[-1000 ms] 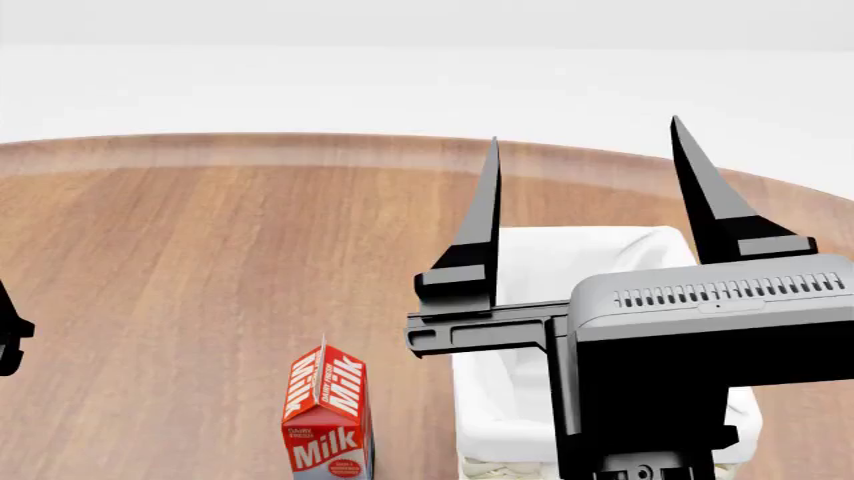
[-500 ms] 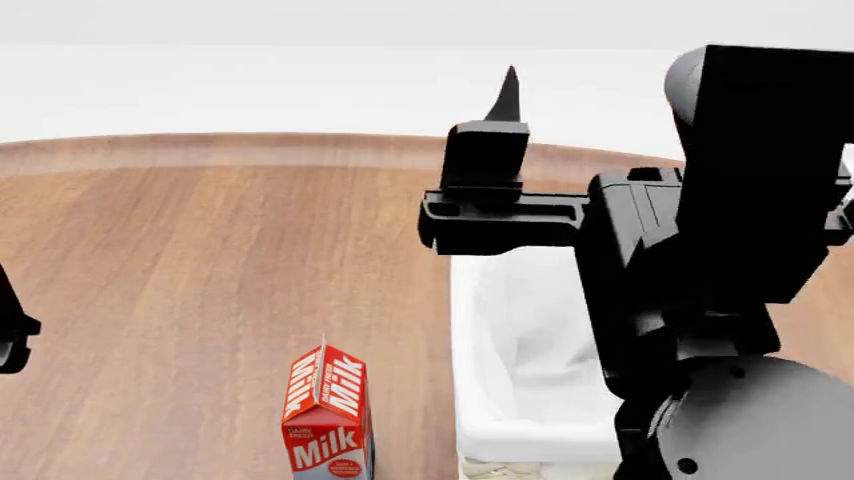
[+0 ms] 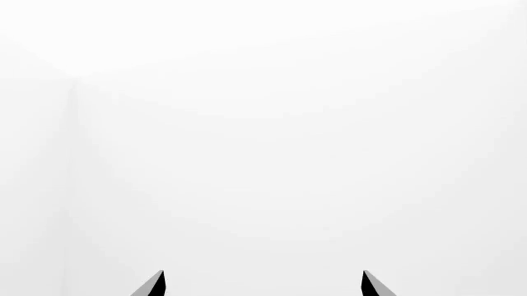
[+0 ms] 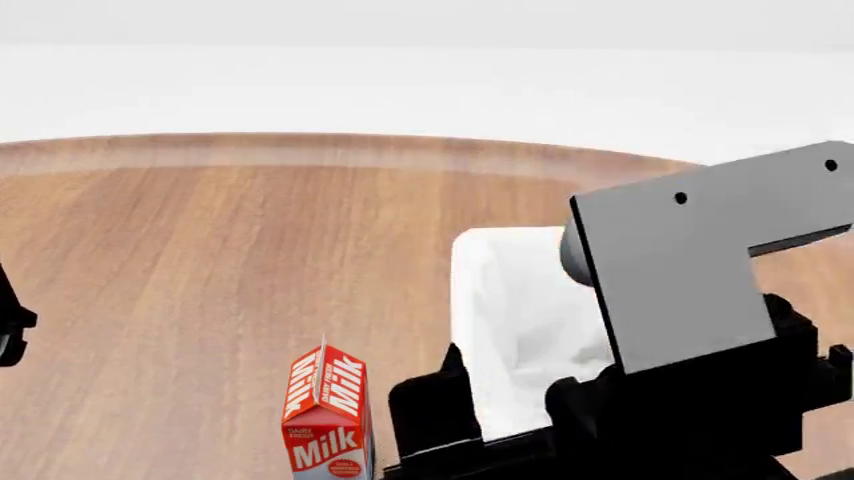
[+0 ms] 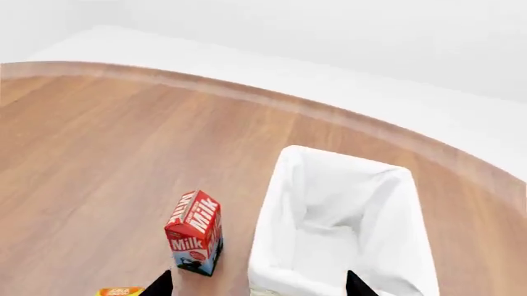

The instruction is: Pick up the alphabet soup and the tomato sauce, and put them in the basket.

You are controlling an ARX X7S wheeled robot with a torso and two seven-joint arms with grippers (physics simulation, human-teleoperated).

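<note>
1. Both pairs of jaws stand apart with nothing between them: the right gripper [image 5: 258,290] shows two dark tips at the near edge of its wrist view, with the tabletop in the gap, and the left gripper [image 3: 263,287] shows two dark tips against plain white.
2. From the head camera, the right arm [image 4: 694,330] fills the near right as a grey plate over black links; only a black sliver of the left arm [image 4: 11,325] shows at the left edge.
3. On the wooden table [image 4: 200,260] the basket [image 5: 280,203] stands to the right, its white cloth lining folded over the rim. As far as the right wrist view looks inside, only white cloth shows.
4. Just left of the basket, apart from it, a red milk carton [image 4: 327,420] stands upright, with "Milk" in white letters on its faces; the smaller print is too small to read.
5. An orange-topped item [image 5: 120,291] peeks in at the near edge, left of the carton; its label is unreadable.
6. Neither the alphabet soup nor the tomato sauce can be seen in any view.
</note>
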